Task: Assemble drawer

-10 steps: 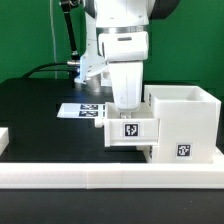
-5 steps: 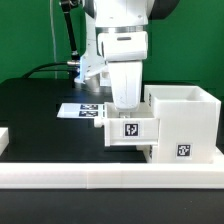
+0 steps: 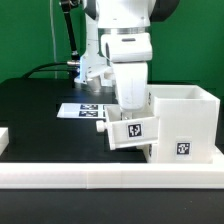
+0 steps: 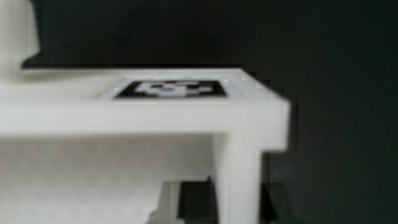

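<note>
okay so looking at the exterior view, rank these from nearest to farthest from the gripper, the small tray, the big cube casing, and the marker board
1. Small tray: directly under the gripper, tilted, apparently in its grasp.
2. Cube casing: right beside the tray, on the exterior view's right.
3. Marker board: flat on the table, toward the exterior view's left, behind the tray.

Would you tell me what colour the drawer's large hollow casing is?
White, with a black-and-white square tag; the casing shows best in the exterior view.

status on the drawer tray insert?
Gripper low over tray, jaws hidden. Tray tilted, half inside casing. Marker board behind, clear.
</note>
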Robot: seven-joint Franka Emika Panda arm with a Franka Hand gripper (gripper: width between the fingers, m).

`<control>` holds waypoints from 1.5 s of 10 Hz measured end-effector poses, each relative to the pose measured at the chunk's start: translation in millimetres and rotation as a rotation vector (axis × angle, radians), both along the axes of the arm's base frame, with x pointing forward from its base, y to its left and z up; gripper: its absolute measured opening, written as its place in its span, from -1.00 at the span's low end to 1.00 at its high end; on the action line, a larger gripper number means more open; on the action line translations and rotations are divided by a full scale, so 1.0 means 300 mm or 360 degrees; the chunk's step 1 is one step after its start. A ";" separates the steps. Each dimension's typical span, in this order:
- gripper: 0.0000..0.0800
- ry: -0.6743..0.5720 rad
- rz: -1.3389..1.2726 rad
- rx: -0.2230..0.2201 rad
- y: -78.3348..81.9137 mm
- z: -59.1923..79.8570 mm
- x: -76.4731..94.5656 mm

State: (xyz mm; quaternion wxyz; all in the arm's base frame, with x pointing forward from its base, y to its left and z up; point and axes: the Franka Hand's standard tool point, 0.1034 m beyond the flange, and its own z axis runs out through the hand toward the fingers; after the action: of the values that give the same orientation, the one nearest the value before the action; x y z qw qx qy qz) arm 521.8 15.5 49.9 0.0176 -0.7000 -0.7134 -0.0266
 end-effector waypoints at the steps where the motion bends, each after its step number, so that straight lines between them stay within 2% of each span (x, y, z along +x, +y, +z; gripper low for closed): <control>1: -0.90 0.0001 -0.0002 0.0000 -0.002 0.000 0.000; 10: -0.90 -0.0038 -0.0023 0.0009 0.005 0.002 0.007; 11: -0.70 -0.0037 -0.0023 0.0009 0.005 0.002 0.007; 12: -0.70 -0.0037 -0.0023 0.0009 0.007 0.003 0.008; 14: 0.22 -0.0032 -0.0029 0.0003 0.013 0.021 0.011; 15: 0.49 -0.0039 -0.0024 -0.0004 0.016 0.042 0.016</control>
State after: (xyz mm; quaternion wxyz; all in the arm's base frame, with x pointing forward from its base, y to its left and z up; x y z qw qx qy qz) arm 526.7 20.4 62.6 0.0078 -0.7050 -0.7083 -0.0346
